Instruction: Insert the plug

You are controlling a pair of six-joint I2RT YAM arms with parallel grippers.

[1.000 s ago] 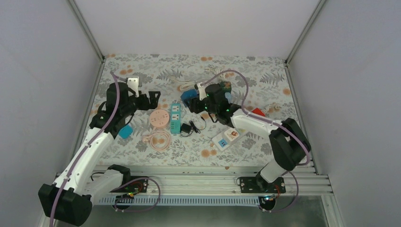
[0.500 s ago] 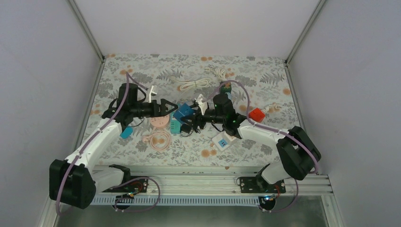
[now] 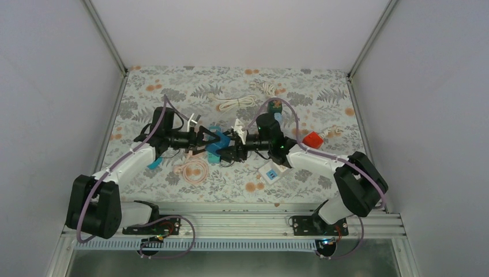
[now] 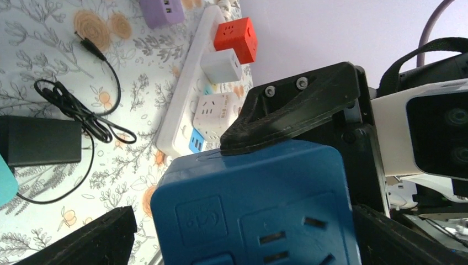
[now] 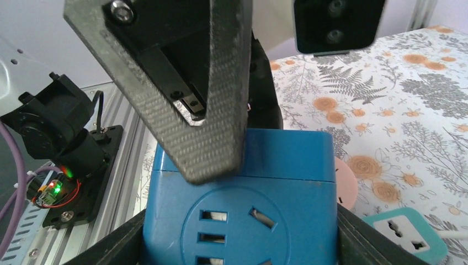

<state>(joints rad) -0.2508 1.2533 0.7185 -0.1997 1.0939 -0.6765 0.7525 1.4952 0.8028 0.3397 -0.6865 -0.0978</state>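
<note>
- Mid-table, over the floral cloth (image 3: 323,98), the blue socket cube (image 4: 259,182) sits where the two arms meet tip to tip. Its slotted faces are turned to both wrist cameras.
- The right gripper (image 5: 240,237) is clenched on the cube, with a finger pressed against each flank in its own wrist view.
- The left gripper (image 4: 245,232) straddles the same cube across the other pair of faces. Its jaws are spread, and a sliver of cloth shows between one finger and the cube, so the grip reads as released.
- The black adapter (image 4: 38,146) lies flat on the cloth just beside the cube, with its thin cord looped loosely next to it.
- A teal socket strip (image 5: 405,234) lies on the cloth close under the meeting point, and a pink round socket (image 5: 345,185) is just beside it.
- A white power strip (image 4: 182,110) lies near the right forearm. A white cube (image 4: 221,65) and a red cube (image 4: 236,40) sit on it side by side.
- A white cable (image 3: 236,103) lies coiled towards the back of the cloth, well apart from the arms.
</note>
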